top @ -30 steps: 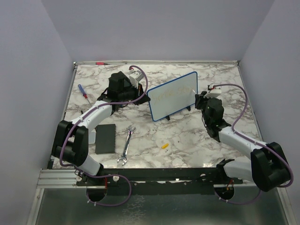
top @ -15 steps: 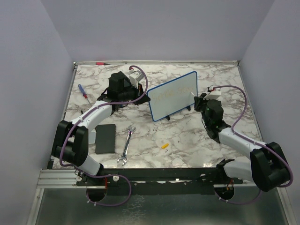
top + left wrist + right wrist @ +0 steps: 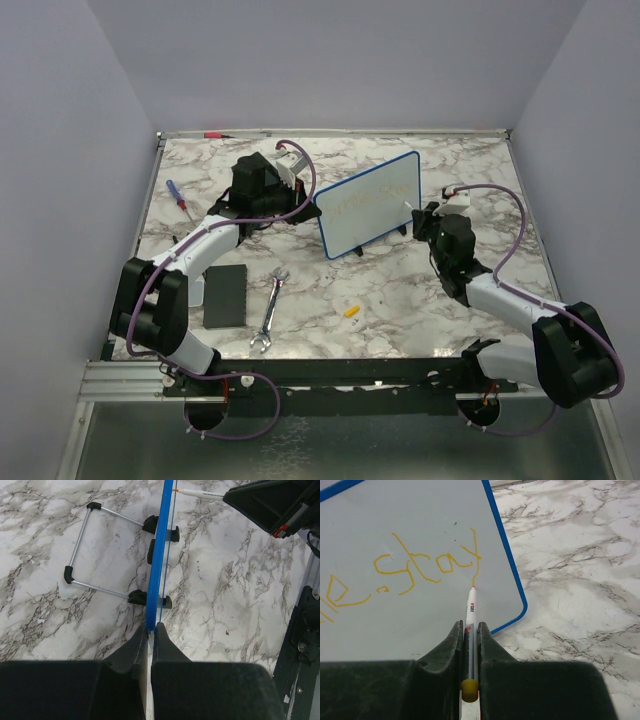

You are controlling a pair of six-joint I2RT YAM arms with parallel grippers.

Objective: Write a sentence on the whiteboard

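While left fingers pinch the whiteboard, right fingers clamp a marker touching the sentence at twelve o'clock.

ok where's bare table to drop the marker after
Bare table beyond the whiteboard toward the far right corner, and between the yellow cap and the right arm. Crowded near left: black pad, wrench.

Left arm is stretched forward, wrist turned toward the left end of the board. Left gripper: fingers clamped on the board's frame there, one on each face. Right arm reaches in low from the board's right side. Right gripper: fingers pinched tight on a marker, tip against the board's face near its right edge.
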